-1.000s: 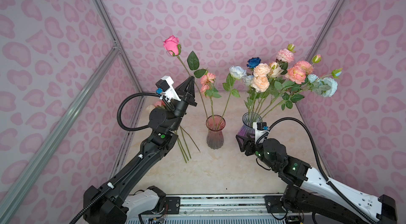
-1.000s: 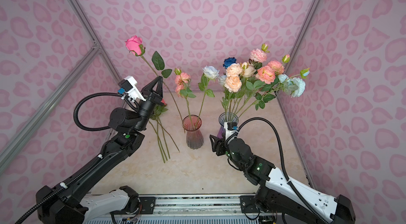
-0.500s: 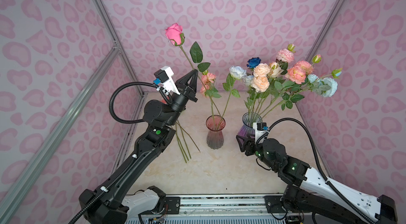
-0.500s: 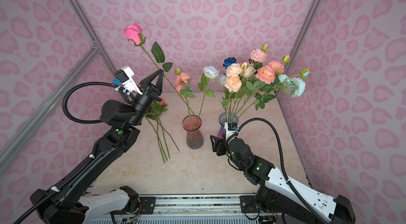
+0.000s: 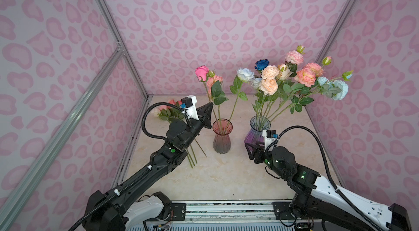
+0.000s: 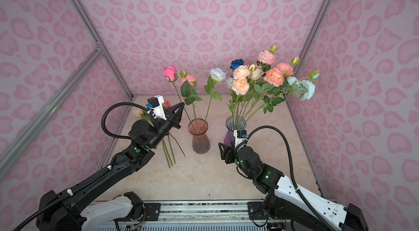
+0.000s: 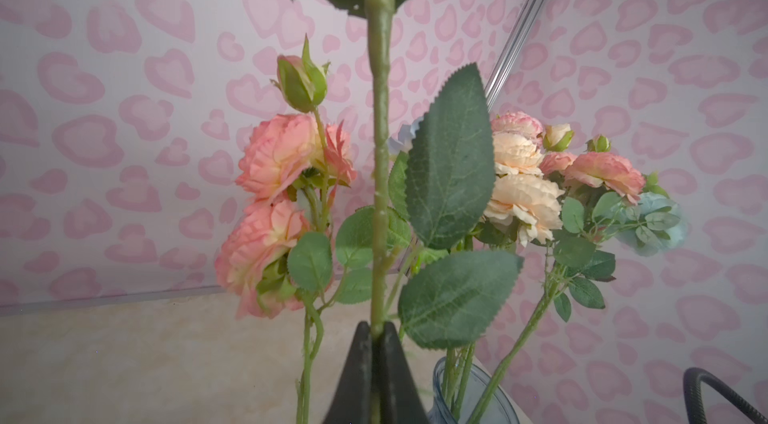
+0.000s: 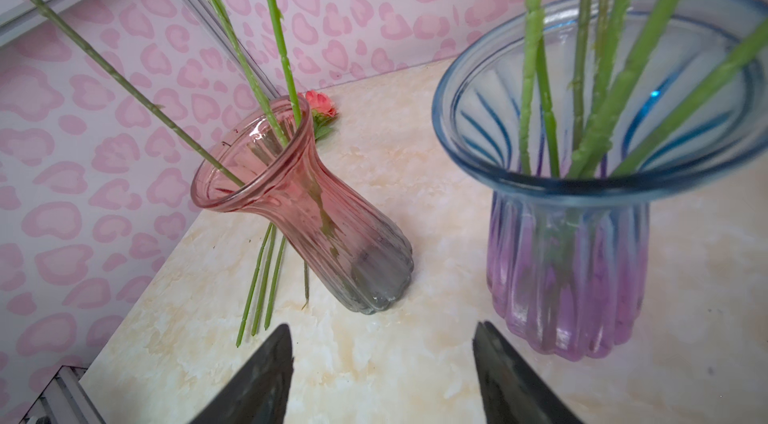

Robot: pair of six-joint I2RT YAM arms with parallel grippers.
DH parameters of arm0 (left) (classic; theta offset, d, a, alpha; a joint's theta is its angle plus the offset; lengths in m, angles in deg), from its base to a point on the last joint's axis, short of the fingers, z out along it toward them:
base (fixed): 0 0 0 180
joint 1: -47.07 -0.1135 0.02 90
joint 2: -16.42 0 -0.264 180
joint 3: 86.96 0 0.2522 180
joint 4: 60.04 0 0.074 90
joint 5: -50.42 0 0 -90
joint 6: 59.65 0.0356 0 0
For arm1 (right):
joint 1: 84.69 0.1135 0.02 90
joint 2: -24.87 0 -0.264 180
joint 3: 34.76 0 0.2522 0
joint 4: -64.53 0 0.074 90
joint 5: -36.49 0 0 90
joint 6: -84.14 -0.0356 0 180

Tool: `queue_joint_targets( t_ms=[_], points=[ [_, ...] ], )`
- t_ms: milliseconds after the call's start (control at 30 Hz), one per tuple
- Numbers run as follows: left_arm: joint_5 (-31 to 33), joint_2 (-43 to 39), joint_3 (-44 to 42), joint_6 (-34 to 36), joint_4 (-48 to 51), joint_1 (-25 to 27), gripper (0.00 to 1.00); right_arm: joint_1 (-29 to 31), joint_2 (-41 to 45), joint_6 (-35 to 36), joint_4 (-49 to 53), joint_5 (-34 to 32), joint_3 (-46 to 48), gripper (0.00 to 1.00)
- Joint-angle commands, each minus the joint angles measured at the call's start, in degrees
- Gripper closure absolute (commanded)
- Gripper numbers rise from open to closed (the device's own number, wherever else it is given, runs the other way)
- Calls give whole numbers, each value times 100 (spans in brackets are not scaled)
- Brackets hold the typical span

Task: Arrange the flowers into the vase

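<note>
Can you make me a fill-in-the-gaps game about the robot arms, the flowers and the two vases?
1. The left gripper holds the hot pink rose by its ____.
2. The pink vase has ____ stems in it.
3. The right gripper is ____ and holds nothing.
4. The deep blue rose stands in the blue-purple vase, the vase nearer the ____ gripper.

Missing words: stem; three; open; right.
</note>
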Motion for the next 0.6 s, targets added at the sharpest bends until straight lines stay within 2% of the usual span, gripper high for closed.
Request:
queue_joint_targets(
  t_ms=[0, 167, 433, 567],
  points=[
    [335, -131, -236, 119, 4, 70, 86, 9, -131, -102, -440, 102, -6, 30],
    [488, -296, -445, 73, 362, 101, 77, 8, -338, -1, -469, 189, -183, 30],
    [864, -867, -655, 120, 1037, 117, 76, 9, -446, -4, -592, 275, -196, 30],
    [1152, -1231, -716, 161, 1488, 109, 67, 17, -469, 11, -679, 340, -196, 30]
  ],
)
